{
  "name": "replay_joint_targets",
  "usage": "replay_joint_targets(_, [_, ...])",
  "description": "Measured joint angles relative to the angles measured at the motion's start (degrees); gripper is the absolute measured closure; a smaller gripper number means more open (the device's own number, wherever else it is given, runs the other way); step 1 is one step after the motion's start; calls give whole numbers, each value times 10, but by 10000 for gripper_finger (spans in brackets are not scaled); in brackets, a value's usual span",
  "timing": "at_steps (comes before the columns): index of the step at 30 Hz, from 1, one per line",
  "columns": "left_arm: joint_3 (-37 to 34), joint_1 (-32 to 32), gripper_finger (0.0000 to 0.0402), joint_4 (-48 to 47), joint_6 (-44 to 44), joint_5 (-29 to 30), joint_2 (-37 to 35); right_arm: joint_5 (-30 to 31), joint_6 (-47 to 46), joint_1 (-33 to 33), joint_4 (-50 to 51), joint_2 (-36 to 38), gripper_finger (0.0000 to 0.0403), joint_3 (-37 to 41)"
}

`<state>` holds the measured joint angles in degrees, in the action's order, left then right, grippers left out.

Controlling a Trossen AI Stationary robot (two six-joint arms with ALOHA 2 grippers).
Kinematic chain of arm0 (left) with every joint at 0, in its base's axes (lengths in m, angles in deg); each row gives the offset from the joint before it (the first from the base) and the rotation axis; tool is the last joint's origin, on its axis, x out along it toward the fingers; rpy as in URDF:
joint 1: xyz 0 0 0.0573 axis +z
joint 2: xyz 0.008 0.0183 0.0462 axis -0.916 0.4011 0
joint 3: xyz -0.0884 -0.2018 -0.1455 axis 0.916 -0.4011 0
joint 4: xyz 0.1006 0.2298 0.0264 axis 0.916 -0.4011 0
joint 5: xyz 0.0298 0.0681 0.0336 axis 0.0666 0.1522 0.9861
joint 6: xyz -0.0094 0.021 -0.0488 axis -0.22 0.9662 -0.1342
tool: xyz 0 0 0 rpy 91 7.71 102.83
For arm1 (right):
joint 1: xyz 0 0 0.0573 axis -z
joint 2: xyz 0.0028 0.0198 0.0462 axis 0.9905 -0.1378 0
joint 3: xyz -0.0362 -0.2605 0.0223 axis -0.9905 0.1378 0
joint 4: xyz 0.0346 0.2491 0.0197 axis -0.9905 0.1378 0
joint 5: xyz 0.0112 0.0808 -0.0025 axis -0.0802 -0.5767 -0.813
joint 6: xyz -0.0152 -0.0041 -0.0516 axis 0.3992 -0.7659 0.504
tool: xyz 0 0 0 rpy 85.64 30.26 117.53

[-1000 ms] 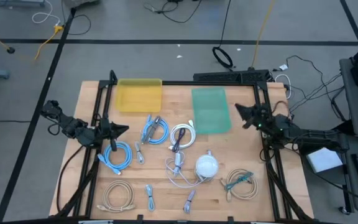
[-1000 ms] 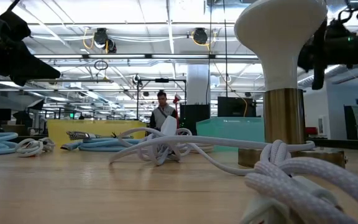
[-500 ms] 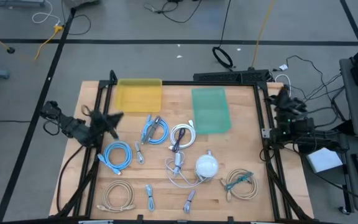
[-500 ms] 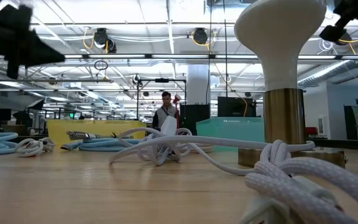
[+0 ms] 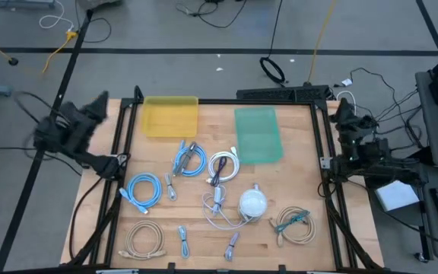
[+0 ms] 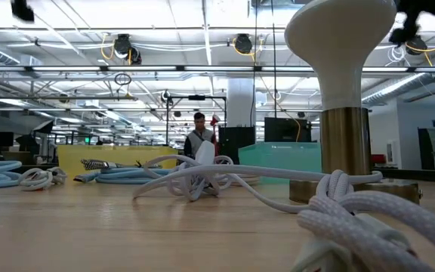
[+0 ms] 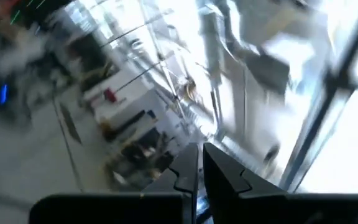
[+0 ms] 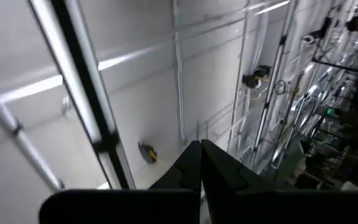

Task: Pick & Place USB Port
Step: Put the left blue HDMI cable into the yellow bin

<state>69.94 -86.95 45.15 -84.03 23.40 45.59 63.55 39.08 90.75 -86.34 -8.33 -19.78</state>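
Left wrist view: left pincer [image 7: 199, 149], fingers all but touching, nothing between them; it pointed at the room's ceiling. High view placed it [image 5: 97, 105] raised off the table's [image 5: 303, 190] left edge, well apart from every item.

Right wrist view: right pincer [image 8: 200, 146], closed and empty, also aimed upward; in the high view it [image 5: 343, 114] was moving fast, raised at the table's right edge.

Item, task's thing: USB port. Which piece it was could not be told for certain. Candidates were the small plugs near the front edge, a blue plug [image 5: 182, 242] and a grey plug [image 5: 232, 243], lying flat and apart from each other.

Handling, judged: light, with a stiff, smooth shell and a limp short tail. It was likely to skid on the wood if nudged. Best hold would be across the hard body's two long sides, not the tail.

Neighbours: beige coil [image 5: 143, 240] just beside the blue plug; blue coil [image 5: 144, 190]; white coil [image 5: 223, 166]; lamp [image 5: 253, 202] with its white cord [image 5: 217, 217] near the grey plug; teal coil [image 5: 295, 224].

Likely destinations: yellow tray [image 5: 170, 116] and green tray [image 5: 258, 134], both at the far edge.
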Motion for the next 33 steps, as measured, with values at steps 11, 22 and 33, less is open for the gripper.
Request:
replay_joint_targets(11, [462, -13, 376, -701, -20, 45, 239, -109, 169, 0, 567, -241, 374, -357])
replay_joint_targets(22, [563, 28, 376, -1186, -283, -10, 367, -83, 209, 0, 496, -339, 337, -392])
replay_joint_targets(33, [498, 172, 376, -1301, -439, -193, 398, -98, 243, 18, 704, -382, 350, -430])
